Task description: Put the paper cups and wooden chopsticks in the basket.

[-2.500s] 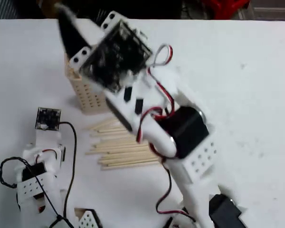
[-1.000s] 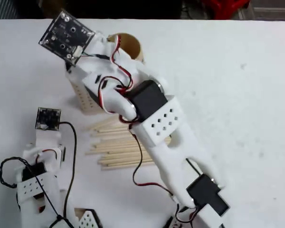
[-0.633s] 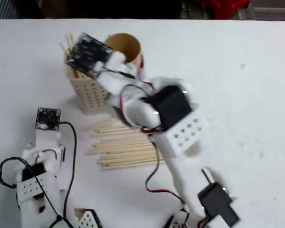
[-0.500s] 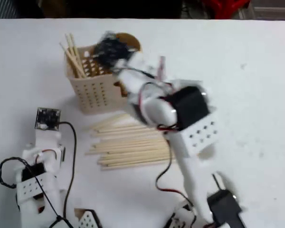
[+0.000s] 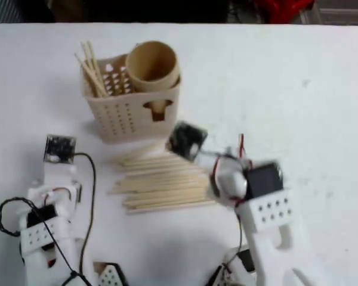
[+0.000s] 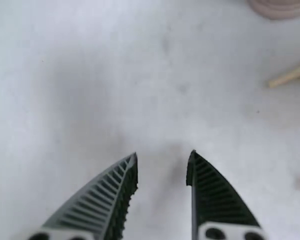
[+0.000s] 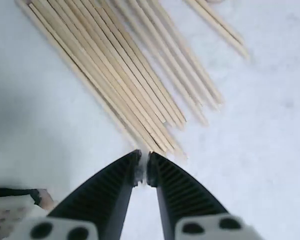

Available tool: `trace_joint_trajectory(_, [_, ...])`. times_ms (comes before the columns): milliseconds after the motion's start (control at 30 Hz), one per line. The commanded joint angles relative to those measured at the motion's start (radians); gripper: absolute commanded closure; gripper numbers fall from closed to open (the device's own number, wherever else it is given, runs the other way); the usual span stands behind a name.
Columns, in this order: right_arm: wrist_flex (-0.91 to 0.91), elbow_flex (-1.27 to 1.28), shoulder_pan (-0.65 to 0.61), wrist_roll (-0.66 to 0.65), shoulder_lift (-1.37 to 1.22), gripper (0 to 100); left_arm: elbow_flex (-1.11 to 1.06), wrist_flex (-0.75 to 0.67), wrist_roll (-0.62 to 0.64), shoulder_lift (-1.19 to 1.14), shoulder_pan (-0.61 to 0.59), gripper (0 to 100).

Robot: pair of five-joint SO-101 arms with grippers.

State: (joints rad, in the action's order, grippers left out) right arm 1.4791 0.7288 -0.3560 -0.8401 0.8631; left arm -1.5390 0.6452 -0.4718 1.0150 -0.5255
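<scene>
The right hand (image 7: 143, 167) — drawn back from the basket (image 5: 128, 113), fingers together and empty — is now set over the loose chopsticks (image 5: 158, 182) on the table (image 5: 322, 89); a paper cup (image 5: 152, 62) is left inside the basket. The left hand (image 6: 162, 170) is held apart.

No writing, label or number can be read anywhere.

Beige perforated basket (image 5: 122, 116); tan paper cup (image 5: 153, 62); pale wooden chopsticks (image 5: 161, 182); white table (image 5: 298, 89)
</scene>
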Motion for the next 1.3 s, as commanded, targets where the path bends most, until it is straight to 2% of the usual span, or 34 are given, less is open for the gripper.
trace_joint_trajectory(0, [-0.111, 0.158, 0.012, -0.037, 0.143, 96.5, 0.005, -0.017, 0.009, 0.019, -0.007, 83])
trace_joint_trajectory(200, [-0.093, 0.18, 0.012, -0.043, 0.061, 96.4, 0.005, -0.017, 0.009, 0.019, -0.007, 83])
trace_joint_trajectory(333, [-0.159, 0.132, 0.01, -0.044, -0.116, 96.3, 0.005, -0.017, 0.009, 0.019, -0.007, 83])
trace_joint_trajectory(500, [-0.182, -0.049, 0.008, -0.048, -0.394, 96.3, 0.005, -0.017, 0.009, 0.019, -0.007, 83])
trace_joint_trajectory(600, [-0.182, -0.126, -0.016, -0.123, -0.527, 96.3, 0.005, -0.017, 0.009, 0.019, -0.007, 83])
trace_joint_trajectory(700, [-0.193, -0.144, -0.073, -0.141, -0.611, 96.3, 0.005, -0.017, 0.009, 0.019, -0.007, 83])
trace_joint_trajectory(900, [-0.28, -0.089, -0.176, -0.143, -0.644, 96.2, 0.005, -0.017, 0.009, 0.019, -0.007, 83])
trace_joint_trajectory(1067, [-0.392, 0.041, -0.285, -0.12, -0.65, 89.1, 0.005, -0.017, 0.009, 0.019, -0.007, 83])
trace_joint_trajectory(1267, [-0.553, 0.081, -0.298, -0.034, -0.651, 88.7, 0.005, -0.017, 0.009, 0.019, -0.007, 83])
